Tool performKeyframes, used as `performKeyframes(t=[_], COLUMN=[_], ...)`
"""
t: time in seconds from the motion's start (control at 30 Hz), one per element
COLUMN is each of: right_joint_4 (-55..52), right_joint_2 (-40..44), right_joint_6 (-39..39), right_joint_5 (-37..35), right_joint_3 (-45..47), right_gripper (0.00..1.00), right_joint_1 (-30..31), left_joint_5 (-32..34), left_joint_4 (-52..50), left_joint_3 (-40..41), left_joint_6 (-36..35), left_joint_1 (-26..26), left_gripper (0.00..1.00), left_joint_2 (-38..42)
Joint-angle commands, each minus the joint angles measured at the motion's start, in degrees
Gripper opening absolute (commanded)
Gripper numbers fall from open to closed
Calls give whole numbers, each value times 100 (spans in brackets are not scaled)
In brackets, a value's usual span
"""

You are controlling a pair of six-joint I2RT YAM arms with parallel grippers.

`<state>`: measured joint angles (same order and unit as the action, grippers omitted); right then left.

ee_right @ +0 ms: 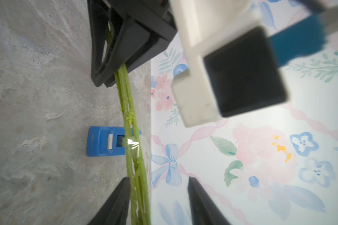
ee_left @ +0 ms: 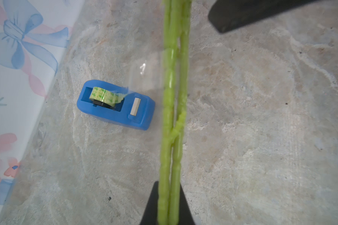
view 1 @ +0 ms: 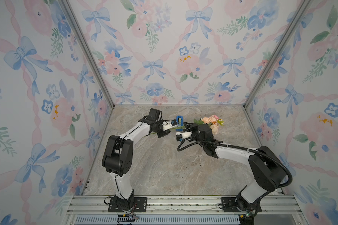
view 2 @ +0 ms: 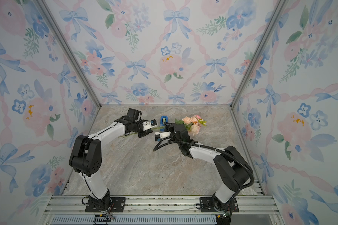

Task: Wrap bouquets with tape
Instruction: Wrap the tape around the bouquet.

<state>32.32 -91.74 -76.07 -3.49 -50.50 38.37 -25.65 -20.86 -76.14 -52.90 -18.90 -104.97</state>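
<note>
Bouquet (view 1: 212, 121) (view 2: 191, 123) of pale pink and peach blooms on long green stems (ee_left: 173, 97) is held just right of centre in both top views, over the grey marble-patterned tabletop (view 1: 164, 165). The black-fingered left gripper (ee_left: 168, 184) is clamped tight on the stems. The right gripper (ee_right: 158, 178) stands partly open, one finger against the stems and the other well clear. What looks like a strip of clear tape (ee_left: 144, 72) clings to the stems. A bright blue plastic tape dispenser (view 1: 179, 121) with a yellow-green roll sits on the tabletop behind, toward the back wall.
</note>
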Motion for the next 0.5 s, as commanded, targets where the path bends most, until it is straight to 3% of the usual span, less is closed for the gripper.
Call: performKeyframes(t=[0.0,0.13,0.27,0.33,0.47], right_joint_4=[-172,-1121,-3155,-4022,-5499], right_joint_2=[516,1231,1634,1516,1022], right_joint_6=[508,1229,2400,2939,3214], right_joint_5=[-135,63,1035,1349,1728], right_joint_3=[280,188,-728,-1323,-2271], right_gripper=[55,55,55,56,56], right_joint_1=[-8,-155,-638,-939,-1261], left_joint_5=[-22,306,460,494,1087], left_joint_4=[-28,-23,80,588,2045], left_joint_3=[21,150,180,426,1264], left_joint_6=[-537,-910,-1031,-909,-897], left_joint_1=[-68,-179,-289,-350,-577], left_gripper=[0,0,0,0,0], left_joint_2=[133,220,319,516,973])
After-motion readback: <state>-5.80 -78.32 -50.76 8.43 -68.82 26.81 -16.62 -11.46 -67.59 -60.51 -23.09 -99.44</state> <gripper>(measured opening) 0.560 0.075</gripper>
